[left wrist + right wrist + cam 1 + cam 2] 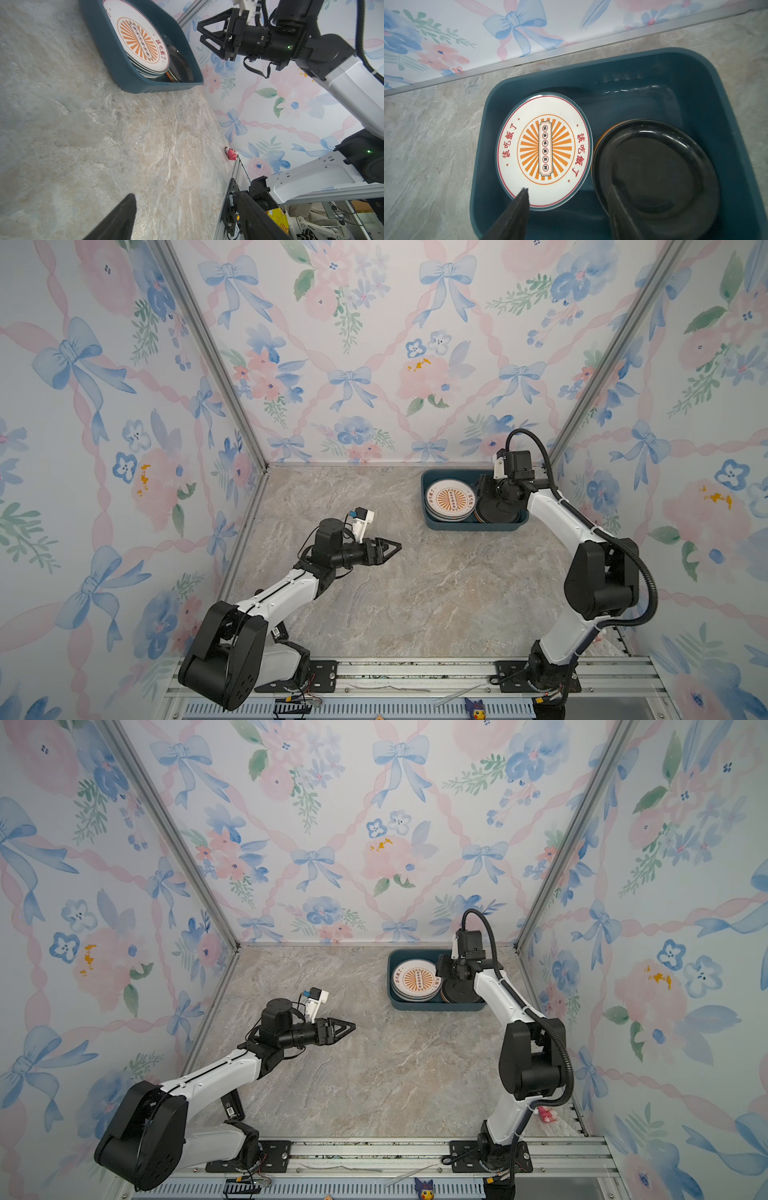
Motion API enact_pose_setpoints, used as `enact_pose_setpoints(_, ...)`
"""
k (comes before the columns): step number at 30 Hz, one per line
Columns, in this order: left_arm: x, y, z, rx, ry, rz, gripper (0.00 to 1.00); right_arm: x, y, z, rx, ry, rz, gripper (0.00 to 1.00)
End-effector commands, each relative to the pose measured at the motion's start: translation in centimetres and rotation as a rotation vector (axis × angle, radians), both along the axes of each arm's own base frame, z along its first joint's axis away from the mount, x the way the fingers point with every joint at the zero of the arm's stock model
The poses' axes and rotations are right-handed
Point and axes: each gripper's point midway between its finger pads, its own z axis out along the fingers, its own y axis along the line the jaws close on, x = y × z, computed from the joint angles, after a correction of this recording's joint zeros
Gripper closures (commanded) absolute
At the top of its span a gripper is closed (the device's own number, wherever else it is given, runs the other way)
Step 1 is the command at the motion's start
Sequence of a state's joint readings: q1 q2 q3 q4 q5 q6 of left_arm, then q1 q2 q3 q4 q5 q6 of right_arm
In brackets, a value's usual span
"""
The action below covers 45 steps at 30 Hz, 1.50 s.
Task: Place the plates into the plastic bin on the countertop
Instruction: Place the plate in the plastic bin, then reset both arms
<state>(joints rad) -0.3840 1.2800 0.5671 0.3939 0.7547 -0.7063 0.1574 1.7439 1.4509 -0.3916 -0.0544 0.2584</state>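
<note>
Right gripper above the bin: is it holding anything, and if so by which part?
Nothing. The right gripper is open above the black plate, with nothing between its jaws.

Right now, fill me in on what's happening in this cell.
The right pincer hangs open over the plastic bin, above the black plate, holding nothing. The black plate tops one pile; the sunburst plate tops the pile beside it. The left pincer is open and empty over the countertop, away from the bin. No plates show outside the bin, so the loading looks about finished.
</note>
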Motion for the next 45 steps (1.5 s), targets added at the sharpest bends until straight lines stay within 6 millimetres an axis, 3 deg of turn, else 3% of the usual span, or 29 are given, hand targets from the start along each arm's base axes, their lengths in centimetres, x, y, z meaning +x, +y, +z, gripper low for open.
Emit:
enact_pose_setpoints(1, 0.2, -0.1, 0.5, 0.009, -0.038, -0.002, 0.21, -1.8, -1.0, 0.2, -0.127, 0.018, 0.002, 0.40)
enact_pose_setpoints(12, 0.5, -0.1, 0.0, 0.018, -0.027, 0.002, 0.21, -10.3, -1.3, -4.0, -0.269, 0.309, 0.076, 0.37)
enact_pose_setpoints(19, 0.6, 0.0, -0.3, 0.031, -0.029, 0.015, 0.21, -13.0, -0.9, -4.8, -0.239, 0.183, 0.089, 0.37)
enact_pose_setpoints(23, 1.2, 1.1, -1.7, 0.086, -0.033, 0.084, 0.22, -12.9, -2.6, -4.7, -0.234, 0.046, 0.027, 0.37)
enact_pose_setpoints(30, 4.2, 6.4, -3.0, 0.338, -0.144, 0.378, 0.22, -11.8, -5.6, -3.1, -0.257, -0.188, -0.082, 0.36)
enact_pose_setpoints(33, 5.1, 9.7, -3.0, 0.459, -0.225, 0.536, 0.22, -11.0, -7.3, -3.9, -0.271, -0.247, -0.157, 0.36)
enact_pose_setpoints(37, 5.2, 14.5, -2.4, 0.627, -0.345, 0.731, 0.21, -10.1, -9.7, -5.6, -0.278, -0.295, -0.232, 0.36)
enact_pose_setpoints(41, 4.5, 19.4, -1.9, 0.794, -0.430, 0.930, 0.19, -10.3, -10.1, -6.2, -0.292, -0.438, -0.230, 0.34)
enact_pose_setpoints(45, 4.0, 22.2, -0.7, 0.764, -0.540, 1.041, 0.18, -10.5, -10.5, -6.4, -0.301, -0.472, -0.248, 0.33)
